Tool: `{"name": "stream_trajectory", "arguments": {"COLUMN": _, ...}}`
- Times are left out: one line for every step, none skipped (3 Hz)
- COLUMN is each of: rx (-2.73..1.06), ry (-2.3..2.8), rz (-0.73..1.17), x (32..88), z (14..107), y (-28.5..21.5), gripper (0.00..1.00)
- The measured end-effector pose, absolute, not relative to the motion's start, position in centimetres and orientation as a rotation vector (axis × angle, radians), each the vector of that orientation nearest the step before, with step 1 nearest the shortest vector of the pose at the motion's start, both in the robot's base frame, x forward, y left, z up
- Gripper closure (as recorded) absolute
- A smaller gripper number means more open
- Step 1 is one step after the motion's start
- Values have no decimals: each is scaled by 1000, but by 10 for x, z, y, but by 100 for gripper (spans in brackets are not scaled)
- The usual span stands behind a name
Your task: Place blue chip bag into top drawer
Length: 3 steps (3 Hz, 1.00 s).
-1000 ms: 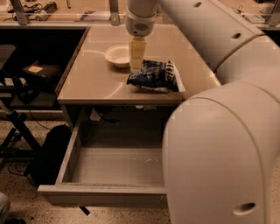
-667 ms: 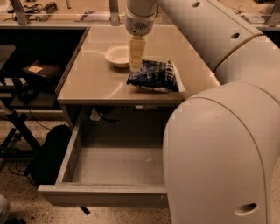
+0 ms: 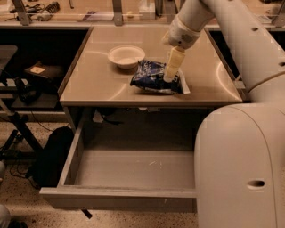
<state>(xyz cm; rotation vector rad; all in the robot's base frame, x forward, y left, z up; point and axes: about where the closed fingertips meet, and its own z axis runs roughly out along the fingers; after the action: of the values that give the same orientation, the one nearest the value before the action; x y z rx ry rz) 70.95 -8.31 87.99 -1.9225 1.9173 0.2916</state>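
The blue chip bag (image 3: 151, 78) lies crinkled on the tabletop (image 3: 95, 84), near its front edge and right of the white bowl (image 3: 126, 56). My gripper (image 3: 170, 73) hangs from the arm reaching in from the upper right. It is right over the bag's right half, its tip at or just above the foil. The top drawer (image 3: 133, 171) stands pulled out below the table, grey and with nothing in it. My own body (image 3: 240, 169) hides its right end.
A black bag (image 3: 52, 156) lies on the floor left of the drawer. A dark stand with cables (image 3: 18, 116) is at the far left. Rails and clutter run along the back of the table (image 3: 116, 13).
The gripper has moved right and down, from beside the bowl to over the chip bag. The bag, the bowl and the drawer have not moved.
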Motion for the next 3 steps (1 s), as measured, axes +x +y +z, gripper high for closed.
{"name": "stream_trajectory", "arguments": {"rx": -1770, "ry": 1813, "rz": 511, "x": 725, "z": 868, "y": -92, "gripper": 0}}
{"name": "stream_trajectory", "arguments": {"rx": -1752, "ry": 1813, "rz": 489, "x": 731, "z": 867, "y": -89, "gripper": 0}}
{"name": "stream_trajectory", "arguments": {"rx": -1740, "ry": 1844, "rz": 440, "x": 723, "z": 869, "y": -98, "gripper": 0}}
